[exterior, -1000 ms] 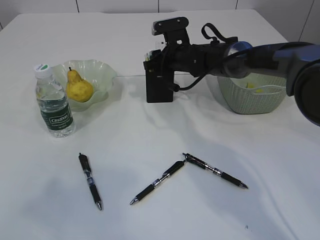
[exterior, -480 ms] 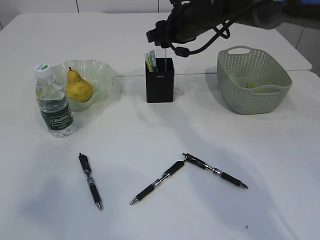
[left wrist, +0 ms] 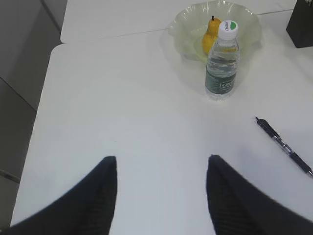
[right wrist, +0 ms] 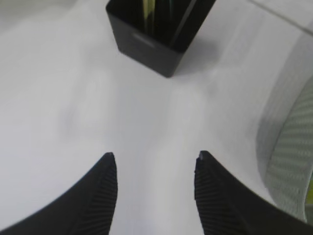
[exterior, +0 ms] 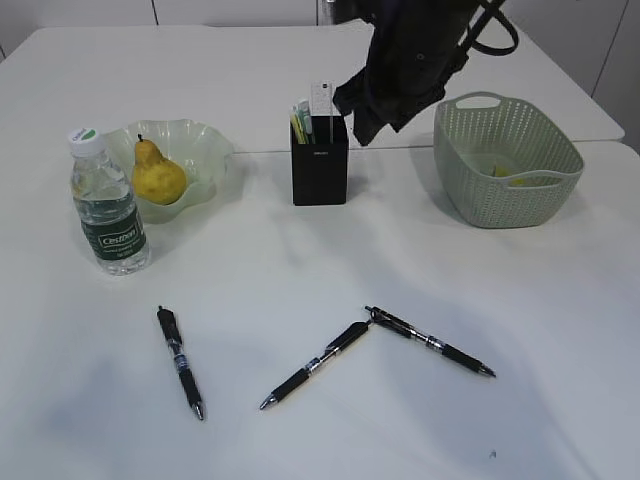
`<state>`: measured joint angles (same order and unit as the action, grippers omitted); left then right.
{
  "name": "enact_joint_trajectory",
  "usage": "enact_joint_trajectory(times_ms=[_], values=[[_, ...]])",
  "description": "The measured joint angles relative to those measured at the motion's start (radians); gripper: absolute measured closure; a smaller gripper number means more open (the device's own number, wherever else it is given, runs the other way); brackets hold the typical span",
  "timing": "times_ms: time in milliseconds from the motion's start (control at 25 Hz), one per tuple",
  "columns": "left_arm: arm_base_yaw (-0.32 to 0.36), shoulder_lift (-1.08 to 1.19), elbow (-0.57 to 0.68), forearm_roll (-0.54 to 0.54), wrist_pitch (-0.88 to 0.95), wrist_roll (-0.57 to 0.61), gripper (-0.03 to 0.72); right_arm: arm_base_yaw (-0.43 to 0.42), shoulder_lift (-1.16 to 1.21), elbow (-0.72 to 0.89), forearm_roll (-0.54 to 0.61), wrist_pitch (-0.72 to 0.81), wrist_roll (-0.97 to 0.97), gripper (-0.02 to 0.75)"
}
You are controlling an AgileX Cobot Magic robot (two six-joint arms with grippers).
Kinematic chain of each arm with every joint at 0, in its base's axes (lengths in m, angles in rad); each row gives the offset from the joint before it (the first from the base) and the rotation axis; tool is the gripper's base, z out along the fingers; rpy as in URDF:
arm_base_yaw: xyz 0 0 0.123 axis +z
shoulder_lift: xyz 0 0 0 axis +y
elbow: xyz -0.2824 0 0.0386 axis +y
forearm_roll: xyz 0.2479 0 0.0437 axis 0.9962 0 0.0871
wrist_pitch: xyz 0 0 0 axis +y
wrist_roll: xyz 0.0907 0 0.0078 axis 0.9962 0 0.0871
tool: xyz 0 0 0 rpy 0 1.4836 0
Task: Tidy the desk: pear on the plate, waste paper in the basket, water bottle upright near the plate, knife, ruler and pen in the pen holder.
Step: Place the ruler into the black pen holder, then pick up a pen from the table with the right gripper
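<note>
1. Left of the pen holder [exterior: 319, 174], which serves as the landmark throughout, the water bottle [exterior: 109, 203] stands upright, cap up, just beside the plate [exterior: 205, 150]; that is where the task wants it, so I judge this step done

2. Behind the bottle, still well left of the pen holder, the pear [exterior: 157, 174] sits inside the wavy green plate, stem up, held by the raised rim; this step also looks finished

3. Nearer the camera and left of the pen holder, one pen [exterior: 181, 360] lies flat on the table [exterior: 300, 260], tip toward the viewer; the left gripper [left wrist: 161, 196] hangs above bare table farther left, jaws apart and empty, with the bottle and that pen ahead of it, so it is probably the arm best placed for this pen

4. Inside the pen holder, a pale ruler and some yellow-green items already stand upright, leaning on the walls; which one is the knife I cannot tell

5. In front of the pen holder and slightly right, two more pens [exterior: 313, 366] [exterior: 430, 342] lie touching end to end in a shallow V

6. Just right of the pen holder, the right gripper [right wrist: 155, 191] hovers above the table between holder and basket [exterior: 508, 170], jaws parted, holding nothing

7. Farther right of the pen holder, the basket holds something yellowish, likely the waste paper
</note>
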<state>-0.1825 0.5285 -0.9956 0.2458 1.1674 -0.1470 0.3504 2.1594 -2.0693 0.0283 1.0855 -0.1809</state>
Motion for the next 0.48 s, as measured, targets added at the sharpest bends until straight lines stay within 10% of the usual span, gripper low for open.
enact_joint_trajectory(times_ms=[480], values=[[0.0, 0.024, 0.0, 0.0, 0.017, -0.006, 0.277, 0.0, 0.0, 0.03, 0.019, 0.145, 0.0, 0.33]])
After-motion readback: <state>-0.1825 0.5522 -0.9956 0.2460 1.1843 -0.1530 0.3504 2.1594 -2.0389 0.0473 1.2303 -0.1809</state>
